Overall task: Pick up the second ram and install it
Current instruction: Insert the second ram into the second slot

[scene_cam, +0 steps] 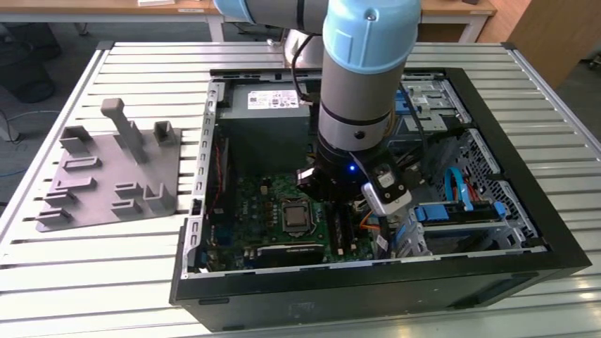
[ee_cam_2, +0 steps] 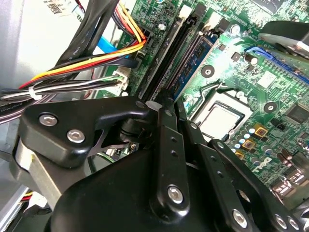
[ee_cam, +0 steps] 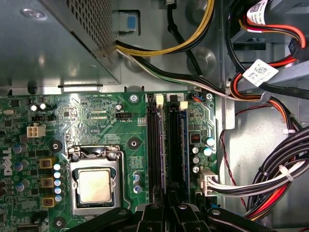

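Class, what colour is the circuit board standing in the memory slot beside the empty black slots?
Blue; the RAM stick shows best in the second wrist view.

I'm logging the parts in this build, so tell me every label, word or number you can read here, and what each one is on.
Nothing here can be read with confidence.
Power supply label: print too small to read.
Cable tag: print too small to read.
Motherboard white lettering: too small to read.
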You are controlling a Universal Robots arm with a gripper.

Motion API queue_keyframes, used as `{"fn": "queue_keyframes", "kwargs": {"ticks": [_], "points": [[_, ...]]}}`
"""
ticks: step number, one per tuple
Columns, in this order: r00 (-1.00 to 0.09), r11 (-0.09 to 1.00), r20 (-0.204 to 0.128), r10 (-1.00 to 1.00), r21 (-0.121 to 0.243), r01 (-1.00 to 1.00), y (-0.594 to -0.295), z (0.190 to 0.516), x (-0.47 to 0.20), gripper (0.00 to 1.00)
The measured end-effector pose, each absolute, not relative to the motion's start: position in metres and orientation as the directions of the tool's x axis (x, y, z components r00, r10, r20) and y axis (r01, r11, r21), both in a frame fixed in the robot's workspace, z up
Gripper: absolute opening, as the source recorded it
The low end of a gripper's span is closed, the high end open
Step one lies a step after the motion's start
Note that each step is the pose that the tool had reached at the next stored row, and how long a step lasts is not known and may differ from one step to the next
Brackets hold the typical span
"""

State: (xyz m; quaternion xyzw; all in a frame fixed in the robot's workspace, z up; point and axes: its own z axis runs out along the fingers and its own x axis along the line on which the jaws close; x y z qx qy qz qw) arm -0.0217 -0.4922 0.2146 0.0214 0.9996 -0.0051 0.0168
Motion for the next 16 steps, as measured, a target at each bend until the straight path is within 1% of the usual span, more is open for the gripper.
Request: {"fn": "queue_keyframes", "kwargs": {"ticks": [16], "points": [[-0.999,0.999,-0.034,0.043,-0.009,0.043,-0.4904,0.2146,-0.0218,0.14]]}}
